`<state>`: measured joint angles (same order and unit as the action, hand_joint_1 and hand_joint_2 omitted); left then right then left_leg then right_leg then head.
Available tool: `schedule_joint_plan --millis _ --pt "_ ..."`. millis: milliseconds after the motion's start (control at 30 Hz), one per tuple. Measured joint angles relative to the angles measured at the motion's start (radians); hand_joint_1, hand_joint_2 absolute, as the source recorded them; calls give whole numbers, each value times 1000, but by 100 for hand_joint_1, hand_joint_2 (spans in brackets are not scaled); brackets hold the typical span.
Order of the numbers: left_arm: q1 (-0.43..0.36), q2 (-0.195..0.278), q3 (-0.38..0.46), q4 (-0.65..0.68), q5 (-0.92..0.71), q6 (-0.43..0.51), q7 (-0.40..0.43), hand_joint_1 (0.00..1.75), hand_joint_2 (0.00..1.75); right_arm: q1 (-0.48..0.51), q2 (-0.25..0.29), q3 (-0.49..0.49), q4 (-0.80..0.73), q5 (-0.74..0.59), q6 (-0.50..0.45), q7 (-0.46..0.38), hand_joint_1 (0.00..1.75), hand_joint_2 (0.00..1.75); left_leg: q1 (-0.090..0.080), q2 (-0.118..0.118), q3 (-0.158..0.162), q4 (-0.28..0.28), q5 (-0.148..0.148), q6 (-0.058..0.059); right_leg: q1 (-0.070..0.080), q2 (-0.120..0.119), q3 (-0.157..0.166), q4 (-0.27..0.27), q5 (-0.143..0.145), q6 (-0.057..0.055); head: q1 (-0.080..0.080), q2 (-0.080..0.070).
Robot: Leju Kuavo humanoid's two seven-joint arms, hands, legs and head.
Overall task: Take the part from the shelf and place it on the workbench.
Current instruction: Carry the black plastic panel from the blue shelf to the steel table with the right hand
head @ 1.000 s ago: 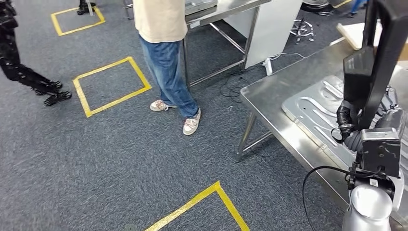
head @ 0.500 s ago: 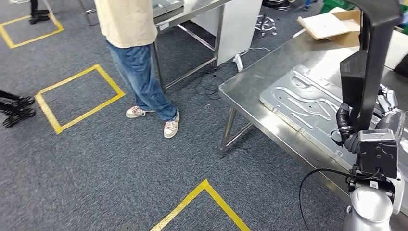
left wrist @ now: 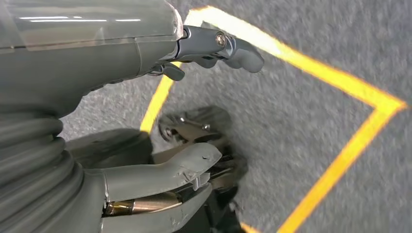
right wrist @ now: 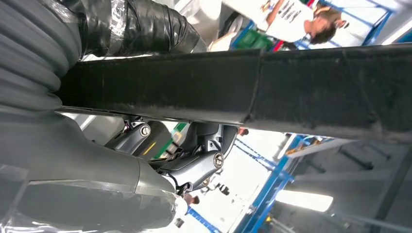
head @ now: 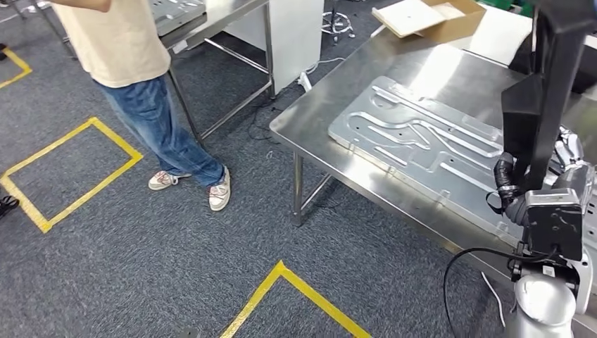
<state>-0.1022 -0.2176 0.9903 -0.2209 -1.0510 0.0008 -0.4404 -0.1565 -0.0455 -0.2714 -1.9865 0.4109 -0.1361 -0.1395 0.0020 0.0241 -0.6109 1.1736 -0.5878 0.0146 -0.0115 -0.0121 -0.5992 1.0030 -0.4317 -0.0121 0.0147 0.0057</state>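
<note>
A long black angular part (head: 551, 84) stands upright at the right of the head view, and my right hand (head: 567, 167) grips it near its lower end. In the right wrist view the black part (right wrist: 252, 87) crosses the picture, with my right hand's fingers (right wrist: 194, 167) wrapped behind it. The steel workbench (head: 320, 98) lies ahead and to the right, under and beyond the held part. My left hand (left wrist: 97, 58) hangs over the grey carpet with its fingers apart and nothing in it.
A large pressed metal panel (head: 415, 141) covers much of the workbench, and a cardboard box (head: 422, 14) sits at its far end. A person (head: 134, 63) in jeans stands at the left by another steel table (head: 211, 21). Yellow tape squares (head: 70, 169) mark the carpet.
The camera has turned, so the whole scene has slid to the left and more of the workbench shows. My right hand still holds the black part the same way.
</note>
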Motion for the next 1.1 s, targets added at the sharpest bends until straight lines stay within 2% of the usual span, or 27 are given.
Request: schedule_joint_plan --millis 33,67,100,133,200,233,300,400,467,533,567,600,633,700,733,767,800,867,933,967,1033,1067,1100 --pt "2 0 1 0 0 0 0 0 175 1 0 0 1 8 0 4 175 175 1 -11 -34 67 -25 -1 1 7 0 1 0 -3 0 0" --pt "4 0 1 0 0 0 0 0 175 2 1 -1 2 16 1 8 175 175 1 -15 -60 112 -35 -1 2 16 0 2 -1 -4 0 0" --pt "6 0 2 0 0 0 0 0 175 2 1 -2 3 24 1 12 175 175 1 -16 -70 121 -23 -1 2 23 0 4 -2 -4 0 0" --pt "7 0 2 0 -1 0 0 0 175 3 1 -2 4 32 1 17 175 175 1 -17 -61 90 7 1 3 30 0 7 -4 -3 0 0" --pt "6 1 2 0 -4 0 0 0 175 3 1 -5 7 54 5 28 175 175 0 -20 -8 -38 80 6 4 41 0 16 -10 2 0 0" --pt "5 1 3 0 -5 0 0 0 175 3 0 -6 8 69 10 35 175 175 0 -23 15 -93 103 10 5 45 -2 22 -13 6 0 0" --pt "2 1 3 0 -7 0 -1 0 175 3 -3 -8 14 105 21 49 175 175 -3 -27 34 -139 114 18 6 49 -7 28 -16 16 0 0" --pt "2 1 5 0 -8 0 -1 0 175 3 -16 -10 25 170 33 70 175 175 -4 -25 35 -150 123 34 4 47 -11 34 -21 32 0 0" --pt "1 1 7 0 -10 0 -1 0 175 2 -32 -10 36 225 41 87 175 175 0 -22 39 -160 130 44 1 36 -38 94 -61 41 1 0" --pt "1 1 9 0 -10 0 -1 0 175 1 -46 -11 53 272 49 103 175 175 0 -19 38 -161 131 48 -3 25 -96 218 -123 49 1 0" --pt "1 1 10 0 -11 0 -1 0 175 1 -50 -11 62 287 52 109 175 175 -1 -18 37 -161 131 49 -5 23 -121 269 -140 52 1 0" --pt "2 1 10 0 -11 0 -1 0 175 2 -54 -11 71 299 55 114 175 175 -1 -17 37 -160 131 48 -7 21 -133 292 -140 54 1 0" --pt "2 1 11 0 -13 0 -1 0 175 3 -58 -11 79 308 59 118 175 175 -1 -16 37 -159 130 47 -9 19 -124 274 -120 55 1 0" --pt "2 1 11 0 -16 -1 -1 0 175 3 -68 -11 91 322 65 120 175 175 -1 -15 40 -157 127 43 -11 12 -62 152 -57 53 1 0" --pt "1 1 11 0 -16 -1 -1 0 175 3 -72 -11 96 325 66 120 175 175 -2 -15 40 -155 125 39 -9 7 -30 89 -35 51 1 0" --pt "1 1 11 0 -16 -1 -1 0 175 2 -74 -11 100 327 66 120 175 175 -4 -15 39 -154 124 34 -6 4 -10 47 -24 46 0 0" --pt "1 1 11 0 -16 -1 -1 0 175 2 -76 -11 103 328 66 121 175 175 -6 -15 38 -153 123 30 -3 3 -2 28 -24 42 0 0" --pt "1 1 11 0 -16 -1 -1 0 175 3 -77 -11 108 330 67 122 175 175 -7 -13 38 -154 122 20 -2 8 -3 25 -23 30 0 0" --pt "0 1 11 0 -17 -1 0 0 175 3 -77 -12 113 334 73 126 175 175 -4 -14 30 -131 102 11 -4 10 -1 22 -20 18 0 0" --pt "0 1 11 0 -17 -2 0 0 175 3 -78 -12 115 338 77 128 175 175 -3 -15 12 -92 77 8 -5 10 1 20 -19 11 0 0" --pt "1 1 11 0 -17 -2 0 0 175 6 -78 -12 125 343 85 130 175 175 -2 -16 -48 38 10 5 0 11 1 20 -20 0 0 0" --pt "2 1 11 0 -17 -3 0 0 175 9 -78 -12 130 343 86 130 175 175 -1 -16 -78 100 -12 5 3 12 1 21 -21 -2 0 0" --pt "2 1 11 0 -17 -3 0 0 175 11 -78 -12 136 343 86 130 175 175 -1 -16 -96 138 -19 5 5 13 1 21 -22 -4 0 0"
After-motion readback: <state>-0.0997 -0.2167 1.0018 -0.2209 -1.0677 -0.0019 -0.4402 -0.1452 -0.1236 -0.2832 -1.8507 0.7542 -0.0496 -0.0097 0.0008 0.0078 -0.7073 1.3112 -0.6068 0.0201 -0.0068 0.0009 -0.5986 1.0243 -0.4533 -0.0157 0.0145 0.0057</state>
